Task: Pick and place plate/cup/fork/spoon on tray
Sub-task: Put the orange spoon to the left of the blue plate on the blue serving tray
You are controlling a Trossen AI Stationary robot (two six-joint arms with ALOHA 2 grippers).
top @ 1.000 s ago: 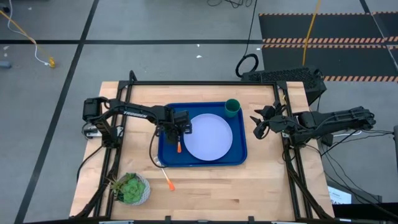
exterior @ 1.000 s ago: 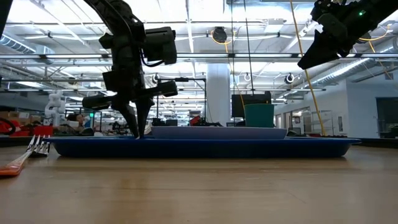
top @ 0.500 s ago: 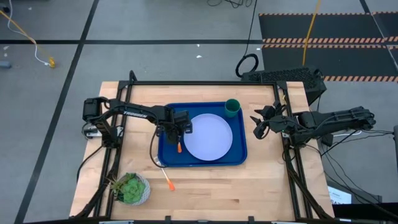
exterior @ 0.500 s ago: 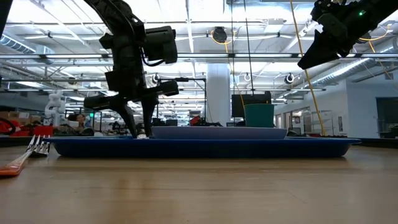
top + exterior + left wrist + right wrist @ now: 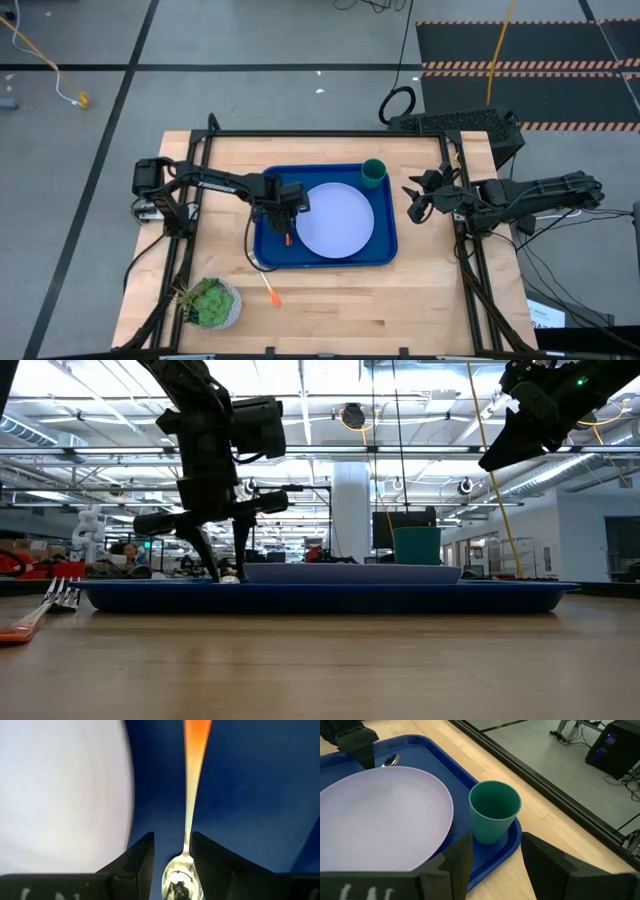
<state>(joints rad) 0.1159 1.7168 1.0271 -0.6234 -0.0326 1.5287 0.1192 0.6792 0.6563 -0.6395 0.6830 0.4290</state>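
Note:
The blue tray (image 5: 385,255) lies mid-table. On it are the pale plate (image 5: 335,220), the green cup (image 5: 373,173) at its far right corner, and the orange-handled spoon (image 5: 288,238) left of the plate. My left gripper (image 5: 228,575) points down over the spoon's bowl (image 5: 181,876). It is open, with one finger on either side of the bowl. The fork (image 5: 272,292) lies on the wood near the tray's front left corner. My right gripper (image 5: 412,200) hangs open above the table, right of the tray, with nothing between its fingers.
A small white pot with a green plant (image 5: 210,303) stands at the table's front left corner. Black frame rails (image 5: 320,133) run along the table's far, left and right edges. Bare wood stretches across the front of the table.
My left gripper has opened over the tray and let go of the spoon. The spoon now lies flat on the tray beside the plate.

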